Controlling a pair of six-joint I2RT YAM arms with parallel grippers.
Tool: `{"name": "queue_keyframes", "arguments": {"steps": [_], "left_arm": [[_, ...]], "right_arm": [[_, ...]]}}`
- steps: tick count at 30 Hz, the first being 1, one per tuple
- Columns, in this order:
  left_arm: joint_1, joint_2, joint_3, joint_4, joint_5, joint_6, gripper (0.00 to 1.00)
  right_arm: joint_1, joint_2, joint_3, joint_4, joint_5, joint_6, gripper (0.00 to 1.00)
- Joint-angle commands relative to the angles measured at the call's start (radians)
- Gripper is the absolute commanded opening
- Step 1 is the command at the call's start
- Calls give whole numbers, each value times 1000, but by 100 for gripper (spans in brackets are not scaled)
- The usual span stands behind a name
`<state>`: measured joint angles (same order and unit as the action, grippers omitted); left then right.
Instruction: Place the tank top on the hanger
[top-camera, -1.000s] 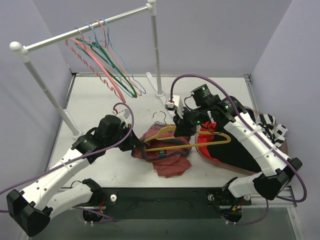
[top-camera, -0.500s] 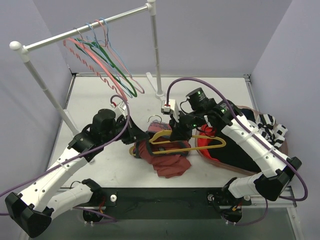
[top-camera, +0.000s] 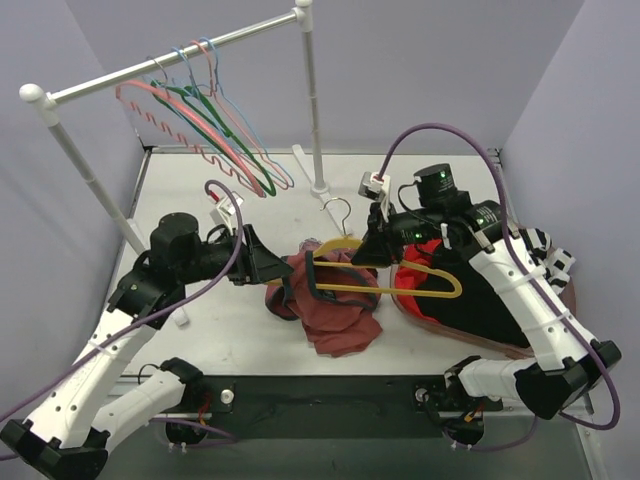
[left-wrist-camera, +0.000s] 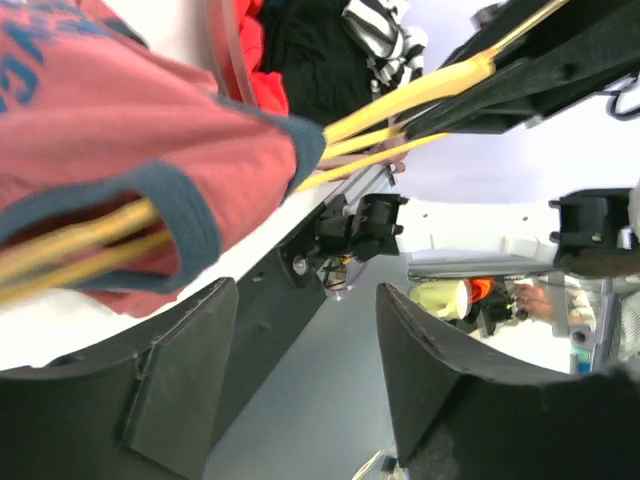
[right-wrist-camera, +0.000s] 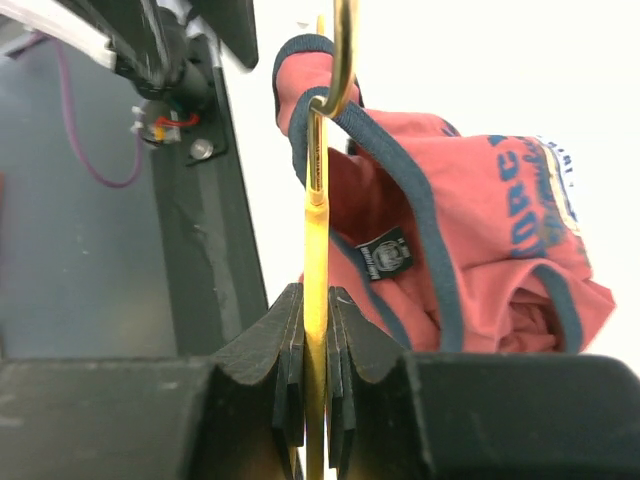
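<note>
The rust-red tank top (top-camera: 335, 305) lies bunched on the table, one strap threaded over the left end of the yellow hanger (top-camera: 405, 290). My right gripper (top-camera: 375, 248) is shut on the hanger just below its hook and holds it above the table. In the right wrist view the hanger (right-wrist-camera: 316, 230) runs straight up between the closed jaws of my right gripper (right-wrist-camera: 317, 335), with the tank top (right-wrist-camera: 470, 250) behind it. My left gripper (top-camera: 272, 268) is open just left of the top and holds nothing. Seen from the left wrist, my left gripper (left-wrist-camera: 305, 375) gapes below the tank top (left-wrist-camera: 100, 130) and the hanger (left-wrist-camera: 425, 92).
A white clothes rack (top-camera: 312, 100) stands at the back with pink, green and blue hangers (top-camera: 205, 125) on its rail. On the right is a pile with a bright red garment (top-camera: 418, 285), black cloth and a striped garment (top-camera: 548, 252).
My left gripper opened, let go of the tank top and moved up. My right gripper carried the hanger up a little.
</note>
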<state>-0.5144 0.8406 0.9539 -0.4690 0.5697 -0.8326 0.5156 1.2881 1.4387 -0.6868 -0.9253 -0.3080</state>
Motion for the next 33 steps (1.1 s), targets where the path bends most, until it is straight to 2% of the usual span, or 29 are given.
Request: {"name": "queue_keyframes", "arguments": {"steps": [1,4,10,16,25,33], "left_arm": [[27,5,195,-120,96,306,72],[27,9,262,-212,117,562,74],[25,-31,204,-174,292,763,81],[-10,6,158,-69,383,776,82],[-209,164,170,-95,286,877,81],[-259,232,128,-95,254,900,73]], "right_arm": [[-17,-91,-64,67,-148,43,0],[-25,-133,-103,66,-184,27,0],[-25,-179,-173,50,-233,-5,0],[-6,-165,-162,24,-267,-52,0],[17,-145,-146,-6,-282,-97,0],[23,-141,-158,-7,-291,-100,0]]}}
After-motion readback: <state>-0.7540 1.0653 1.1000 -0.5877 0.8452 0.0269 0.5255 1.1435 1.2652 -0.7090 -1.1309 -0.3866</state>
